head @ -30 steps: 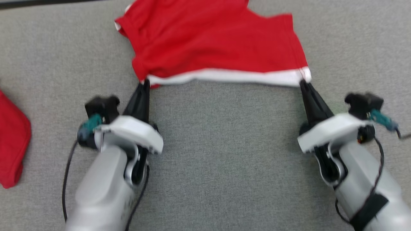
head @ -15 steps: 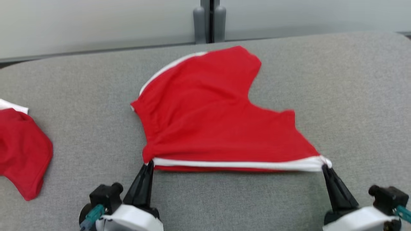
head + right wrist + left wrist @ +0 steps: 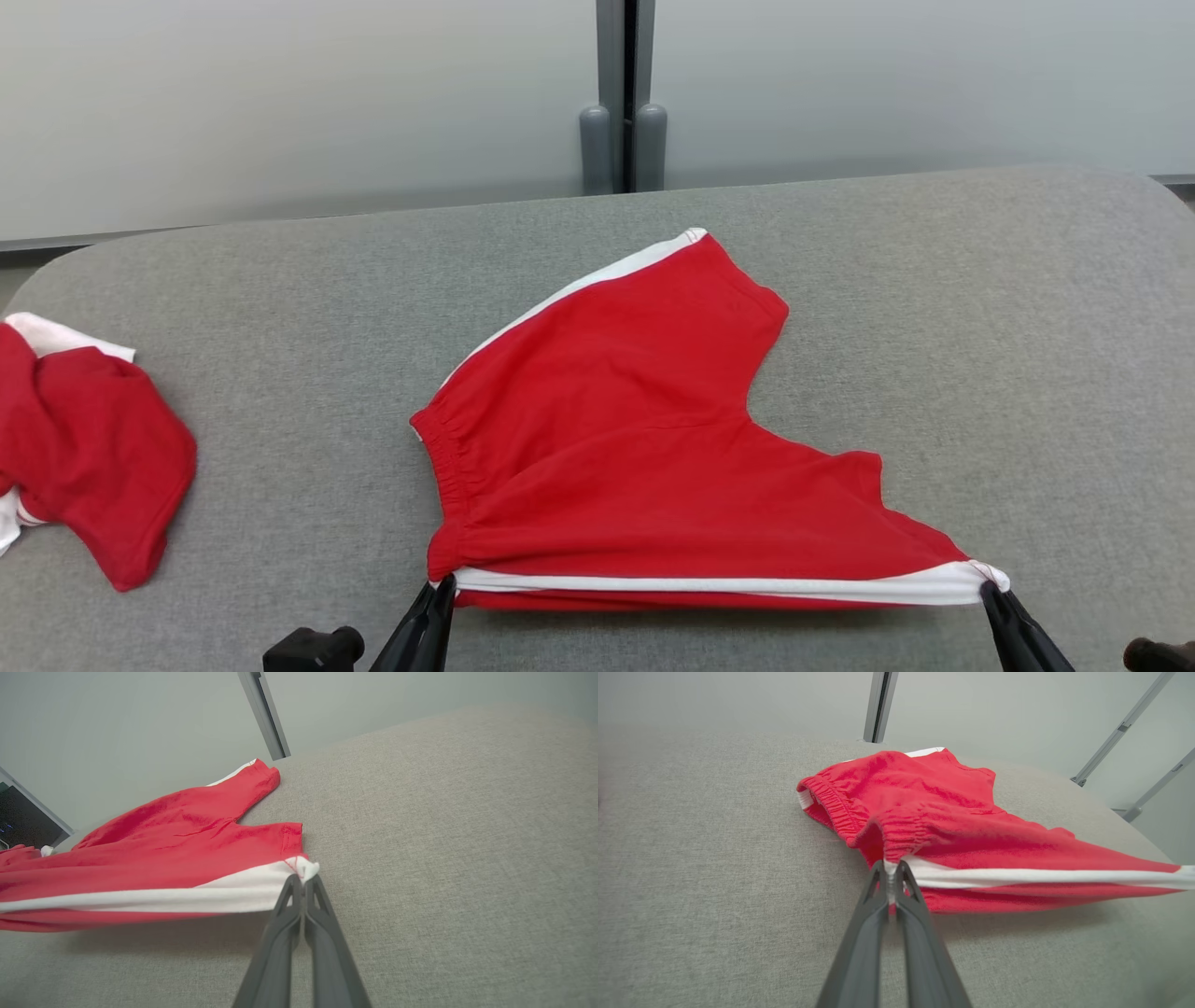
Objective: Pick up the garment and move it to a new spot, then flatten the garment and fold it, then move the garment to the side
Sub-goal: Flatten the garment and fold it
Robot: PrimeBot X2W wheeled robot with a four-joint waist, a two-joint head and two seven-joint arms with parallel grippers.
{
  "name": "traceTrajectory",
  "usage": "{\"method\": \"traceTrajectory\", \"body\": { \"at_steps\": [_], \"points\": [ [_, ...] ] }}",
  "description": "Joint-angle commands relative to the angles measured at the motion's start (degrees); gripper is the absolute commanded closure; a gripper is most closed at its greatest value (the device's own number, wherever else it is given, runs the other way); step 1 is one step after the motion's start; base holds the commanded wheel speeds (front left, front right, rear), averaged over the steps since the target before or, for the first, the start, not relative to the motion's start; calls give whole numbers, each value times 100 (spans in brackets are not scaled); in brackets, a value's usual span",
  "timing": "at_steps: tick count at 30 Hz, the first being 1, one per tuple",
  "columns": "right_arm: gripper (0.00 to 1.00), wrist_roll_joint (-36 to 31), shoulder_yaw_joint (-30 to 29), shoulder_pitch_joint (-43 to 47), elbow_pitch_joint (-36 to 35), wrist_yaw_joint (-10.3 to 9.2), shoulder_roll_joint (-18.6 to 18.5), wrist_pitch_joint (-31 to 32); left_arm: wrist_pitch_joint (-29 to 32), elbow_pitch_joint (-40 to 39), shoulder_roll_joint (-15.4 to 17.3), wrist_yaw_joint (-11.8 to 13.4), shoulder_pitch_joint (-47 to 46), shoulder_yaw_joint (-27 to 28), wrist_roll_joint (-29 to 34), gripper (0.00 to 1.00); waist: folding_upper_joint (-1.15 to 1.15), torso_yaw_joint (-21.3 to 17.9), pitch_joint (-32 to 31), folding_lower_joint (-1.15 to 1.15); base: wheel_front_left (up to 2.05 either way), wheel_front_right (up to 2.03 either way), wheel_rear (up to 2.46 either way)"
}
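Leaves a second red garment (image 3: 93, 457) bunched at the left edge of the surface (image 3: 980, 308). Still clamps the left gripper (image 3: 891, 865) on the waistband corner of the garment (image 3: 635, 448), mid-surface toward the front edge, and the right gripper (image 3: 302, 877) on its white-striped hem corner (camera tilted up since; grips unchanged).

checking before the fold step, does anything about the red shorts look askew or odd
The red fabric shorts with white side stripes are not flat: the near stripe edge hangs taut above the grey padded table between the left gripper and right gripper, the elastic waistband is bunched, and the far leg splays diagonally.
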Motion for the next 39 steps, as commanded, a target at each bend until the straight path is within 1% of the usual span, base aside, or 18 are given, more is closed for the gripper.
{"method": "traceTrajectory", "body": {
  "at_steps": [1,5,8,12,15,17,18,21,26,31,36,37,38,39],
  "points": [
    [100,-108,-133,5,-142,-16,-27,112,61,-60,86,111,20,70,24,100,0,88,-35,0,0,0,0],
    [100,-193,-233,-119,-350,-16,-134,333,171,-145,36,105,-90,55,-71,100,0,217,-1,0,0,0,0],
    [100,-169,-250,-424,-333,-16,-277,410,168,-110,-45,11,-345,51,-185,100,0,356,131,0,0,0,0],
    [100,-88,-154,-1162,-201,-15,-505,422,111,65,-154,-104,-804,77,-303,100,0,508,473,0,0,0,0],
    [100,-3,-6,-1920,-40,-15,-684,444,-24,230,-186,-87,-1279,94,-164,100,0,625,909,0,0,0,0],
    [100,51,84,-2477,132,-15,-824,445,-111,368,-261,-173,-1618,73,-209,100,0,733,1216,0,0,0,0],
    [100,51,84,-2477,132,-15,-824,445,-111,368,-261,-173,-1618,73,-209,100,0,733,1216,0,0,0,0],
    [100,149,268,-3379,517,-14,-1031,461,-243,659,-361,-241,-2173,59,-252,100,0,912,1624,0,0,0,0],
    [100,297,778,-4787,1393,-14,-1333,440,-474,1206,-511,-372,-2920,-23,-452,100,0,1178,2134,0,0,0,0],
    [100,433,1322,-5865,2293,-14,-1405,284,-779,1693,-567,-412,-3445,-163,-637,100,0,1373,2403,0,0,0,0],
    [100,607,1821,-6564,3208,-13,-1358,208,-1038,2145,-591,-468,-3838,-414,-836,100,0,1491,2549,0,0,0,0],
    [100,648,1930,-6651,3359,-13,-1336,210,-1077,2218,-593,-479,-3896,-462,-890,95,0,1502,2559,0,0,0,0],
    [73,675,2014,-6754,3461,-12,-1331,111,-1123,2284,-594,-477,-3954,-526,-971,64,0,1511,2568,0,0,0,0],
    [42,707,2076,-6840,3565,-12,-1327,0,-1174,2340,-597,-454,-4009,-583,-1008,5,0,1518,2577,0,0,0,0]
  ]
}}
